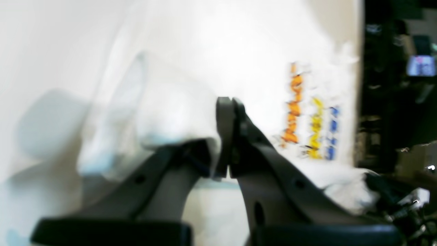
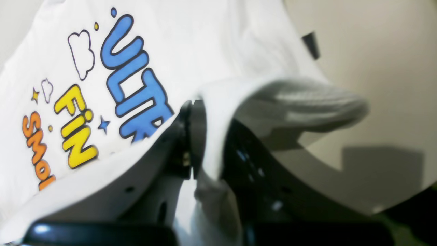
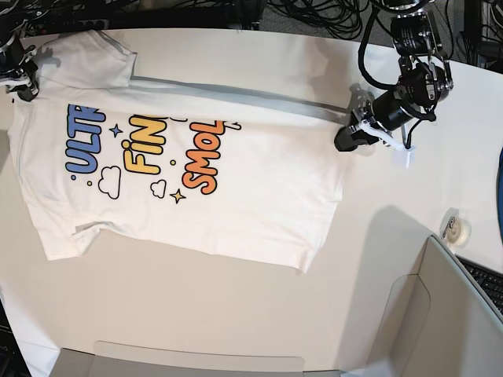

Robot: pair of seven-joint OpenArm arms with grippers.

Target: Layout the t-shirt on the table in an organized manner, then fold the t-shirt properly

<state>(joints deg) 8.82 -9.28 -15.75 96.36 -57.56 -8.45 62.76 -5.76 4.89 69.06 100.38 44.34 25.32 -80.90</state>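
The white t-shirt [image 3: 236,204] lies print-up on the off-white table [image 3: 236,314], its blue, yellow and orange lettering facing up. Its far edge is stretched in a straight line between the two grippers and casts a grey shadow band. My left gripper [image 3: 344,141] is at the shirt's right far corner, shut on the t-shirt; in the blurred left wrist view its jaws [image 1: 227,136] meet with white cloth [image 1: 239,51] bunched beside them. My right gripper [image 3: 20,82] is at the far left corner. In its wrist view the right gripper [image 2: 194,136] is shut on a fold of the t-shirt [image 2: 191,41].
A small roll of tape [image 3: 457,229] sits at the right. A grey-beige panel [image 3: 440,314] rises at the lower right, with a keyboard [image 3: 487,284] behind it. Cables [image 3: 314,12] run along the table's far edge.
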